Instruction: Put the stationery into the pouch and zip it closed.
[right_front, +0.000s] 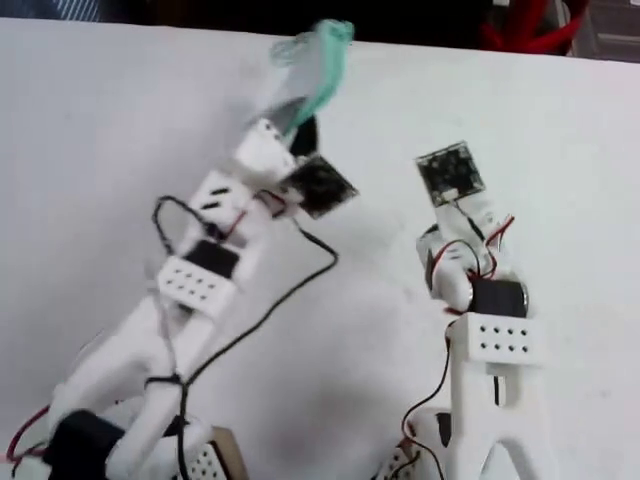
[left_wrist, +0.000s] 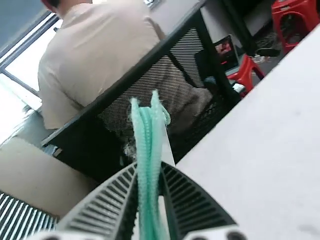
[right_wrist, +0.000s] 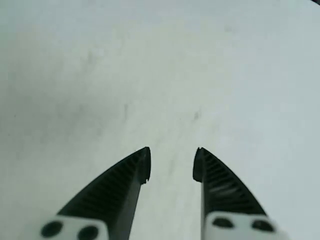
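The left gripper (left_wrist: 149, 172) has its fingers clamped on the green-trimmed pouch (left_wrist: 148, 127), above the white surface (right_wrist: 150, 75). The right gripper (right_wrist: 171, 162) has its fingers apart over this surface.

Bright, even light flooded the counter (right_front: 100, 150) in the high view, washing it almost white; the arms cast only soft grey shadows beside them. Beyond the pouch (left_wrist: 148, 150) pinched in the left tool (left_wrist: 149, 170), a window (left_wrist: 22, 70) glared blown-out. Under the right tool (right_wrist: 171, 157) the counter lay flatly lit.

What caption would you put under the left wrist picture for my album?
Left end effector shut on a green-trimmed pouch, with the white table alongside.
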